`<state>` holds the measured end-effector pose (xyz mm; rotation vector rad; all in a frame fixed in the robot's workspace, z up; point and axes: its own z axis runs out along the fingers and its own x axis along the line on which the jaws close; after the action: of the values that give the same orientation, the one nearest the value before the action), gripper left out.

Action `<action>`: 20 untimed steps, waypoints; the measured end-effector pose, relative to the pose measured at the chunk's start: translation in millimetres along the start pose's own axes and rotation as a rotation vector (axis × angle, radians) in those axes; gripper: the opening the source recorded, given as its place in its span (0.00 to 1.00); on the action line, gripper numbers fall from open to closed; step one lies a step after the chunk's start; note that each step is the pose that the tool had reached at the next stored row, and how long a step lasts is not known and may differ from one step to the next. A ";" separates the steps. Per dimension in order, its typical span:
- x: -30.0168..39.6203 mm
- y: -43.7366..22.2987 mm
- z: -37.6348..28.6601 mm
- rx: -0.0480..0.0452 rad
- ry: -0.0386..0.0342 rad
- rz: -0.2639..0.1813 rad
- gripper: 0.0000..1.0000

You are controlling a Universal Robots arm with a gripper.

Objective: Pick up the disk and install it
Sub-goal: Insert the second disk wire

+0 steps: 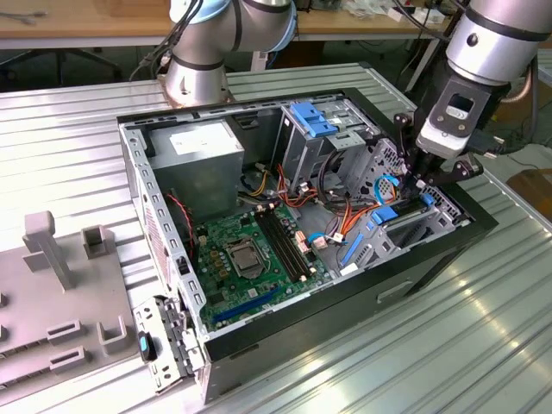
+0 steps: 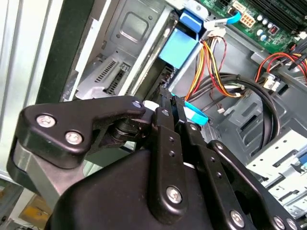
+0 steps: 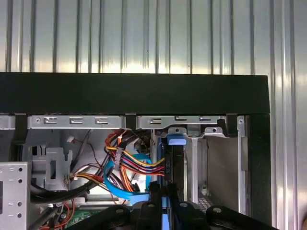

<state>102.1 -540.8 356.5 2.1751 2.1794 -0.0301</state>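
Your gripper [image 2: 169, 111] has its fingers [image 3: 154, 191] pinched narrow on the disk [image 2: 178, 48], standing on edge, blue rail up, in the drive bay [image 3: 211, 163] at the computer case's [image 1: 431, 250] front corner. You're mid-insertion; I judge seating needs 1 straight push, clear of the cables [image 3: 136, 165].

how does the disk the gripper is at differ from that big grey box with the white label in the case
The disk is thin, dark and edged with bright blue rails; the grey box is bulky, plain metal with a white label. The disk sits at the case's corner on the exterior view's right, with the gripper at it; the grey box sits in the far corner on that view's left, untouched. Both are rectangular and inside the open case.
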 end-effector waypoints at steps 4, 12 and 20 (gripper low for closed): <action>-3.2 -0.2 5.1 0.0000 0.0121 0.000 0.17; -0.5 0.7 7.5 -0.0247 0.0138 -0.001 0.17; -1.2 -0.2 8.9 -0.0268 0.0135 0.015 0.17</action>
<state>102.1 -542.5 347.8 2.1841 2.1570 0.0145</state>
